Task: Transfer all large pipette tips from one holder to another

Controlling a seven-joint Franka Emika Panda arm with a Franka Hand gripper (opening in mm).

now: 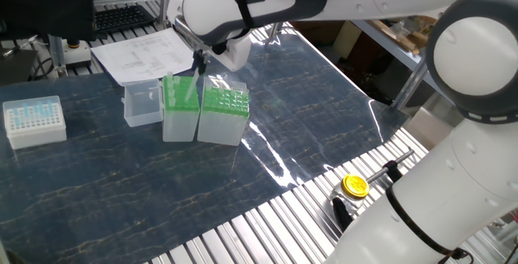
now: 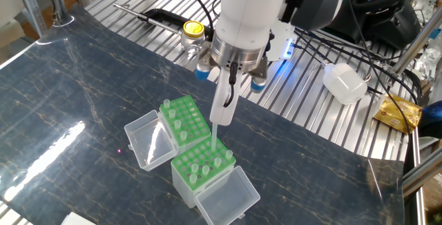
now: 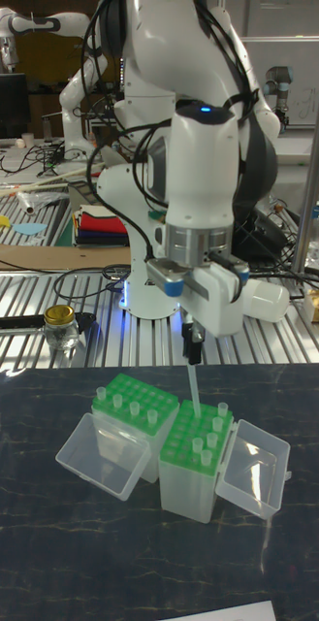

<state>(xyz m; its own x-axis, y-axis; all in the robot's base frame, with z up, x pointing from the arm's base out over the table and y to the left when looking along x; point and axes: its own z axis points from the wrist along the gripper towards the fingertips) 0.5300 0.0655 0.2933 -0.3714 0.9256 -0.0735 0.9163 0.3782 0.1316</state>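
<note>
My gripper (image 2: 221,118) (image 3: 191,357) (image 1: 199,61) is shut on one large pipette tip (image 2: 215,132) (image 3: 193,381), which hangs almost upright. The tip's lower end is at the far edge of the narrower, taller green-topped box (image 2: 207,164) (image 3: 198,432) (image 1: 180,102). I cannot tell whether it sits in a hole. The wider holder with the green grid top (image 2: 185,120) (image 3: 130,396) (image 1: 224,102) stands right beside that box. Several whitish tips stand in both racks.
Each box has a clear hinged lid folded open beside it (image 2: 148,142) (image 2: 228,196). A white box of pale-blue tips (image 1: 34,121) and papers (image 1: 142,53) lie further off. A yellow-capped jar (image 2: 190,35) and a white bottle (image 2: 344,83) rest on the metal rollers near the arm's base.
</note>
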